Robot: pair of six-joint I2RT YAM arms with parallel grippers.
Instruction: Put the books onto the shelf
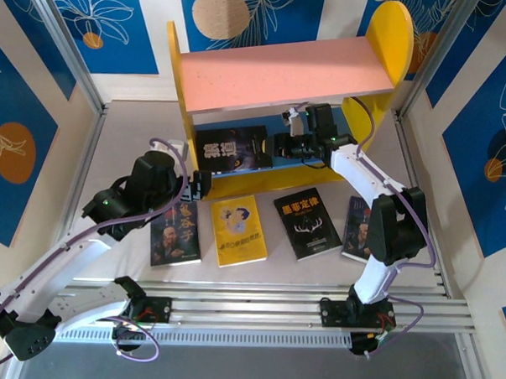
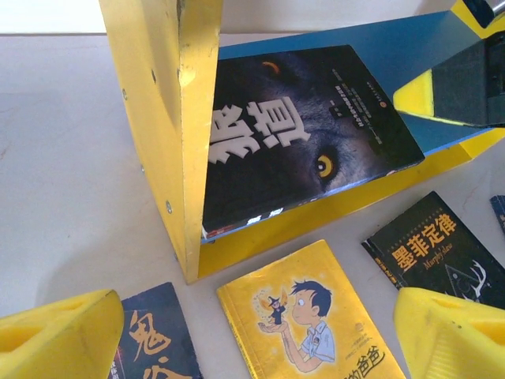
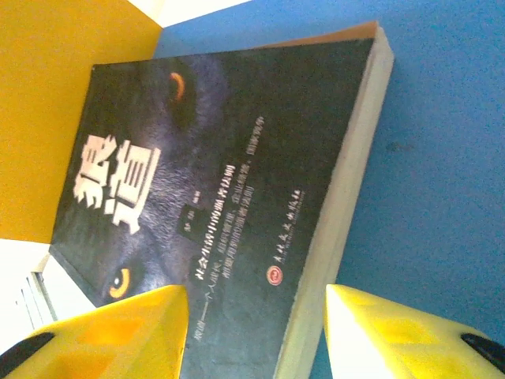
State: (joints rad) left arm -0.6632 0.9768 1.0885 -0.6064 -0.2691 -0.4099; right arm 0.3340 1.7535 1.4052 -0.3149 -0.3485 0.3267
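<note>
Lying flat on shelf — wolf book.

Books, total: five.
- Black covers: two, the wolf book and the antlers book.
- Dark portrait covers: two, the left portrait book and the right portrait book.
- Yellow cartoon book: one.

By place: one book on the shelf, four flat on the table.

Shelf: one.
- Boards: two, the pink board and the blue board.
- Yellow sides: two, the straight side and the rounded side.

Robot arms: two, the left arm and the right arm.
</note>
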